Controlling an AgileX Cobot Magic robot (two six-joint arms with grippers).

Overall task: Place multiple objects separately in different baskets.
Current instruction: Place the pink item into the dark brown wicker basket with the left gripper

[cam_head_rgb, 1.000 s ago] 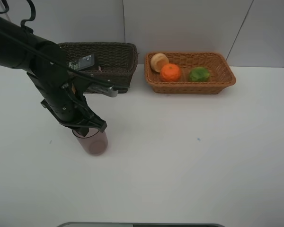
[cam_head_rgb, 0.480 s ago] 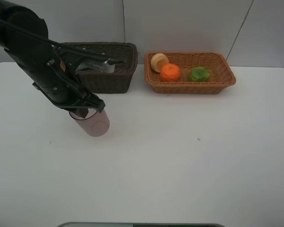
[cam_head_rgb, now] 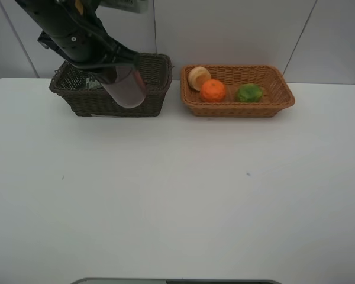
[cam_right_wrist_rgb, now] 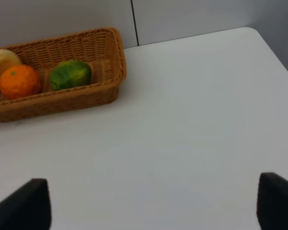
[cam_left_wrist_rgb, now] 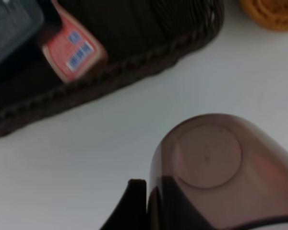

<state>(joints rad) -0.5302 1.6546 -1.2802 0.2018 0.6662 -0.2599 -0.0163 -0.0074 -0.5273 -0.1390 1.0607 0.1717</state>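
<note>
White table point(cam_head_rgb: 183, 195) lies bare nearside; left gripper point(cam_head_rgb: 109, 71), clamped on the mauve cup point(cam_head_rgb: 125, 87), has risen to the dark basket point(cam_head_rgb: 151, 100); right gripper point(cam_right_wrist_rgb: 149, 203) gapes, holding nothing.

The left hand point(cam_head_rgb: 109, 72) holds the mauve cup point(cam_head_rgb: 125, 87) tilted in front of the dark basket point(cam_head_rgb: 151, 103). The tan basket point(cam_head_rgb: 272, 106) contains an orange point(cam_head_rgb: 213, 90), green fruit point(cam_head_rgb: 248, 93) and pale fruit point(cam_head_rgb: 199, 77).

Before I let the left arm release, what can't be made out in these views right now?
- Left end effector: exterior high view, jaws hidden by arm and mauve cup.
- Dark brown basket contents: mostly hidden by the arm; left wrist view shows only a dark grey item with a pink tag, cut by the edge.
- Right end effector: only the fingertips show.
</note>
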